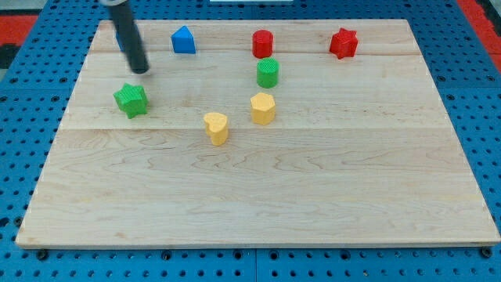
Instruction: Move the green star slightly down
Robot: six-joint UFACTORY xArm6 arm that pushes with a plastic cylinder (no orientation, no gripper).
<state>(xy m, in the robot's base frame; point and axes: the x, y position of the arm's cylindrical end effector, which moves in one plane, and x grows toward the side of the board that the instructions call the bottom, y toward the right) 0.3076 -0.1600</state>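
Contact is not yet made: our tip [141, 70] sits just beyond the green star [131, 99], apart from it. We carry a bare rod, no fingers; the whole push toward the board's near edge remains.

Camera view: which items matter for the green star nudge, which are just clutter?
In play:
- green star, at the view's left
- my tip, just above the star toward the view's top, apart from it

Lying about:
- blue block
- red cylinder-like block
- red star
- green round block
- two yellow blocks
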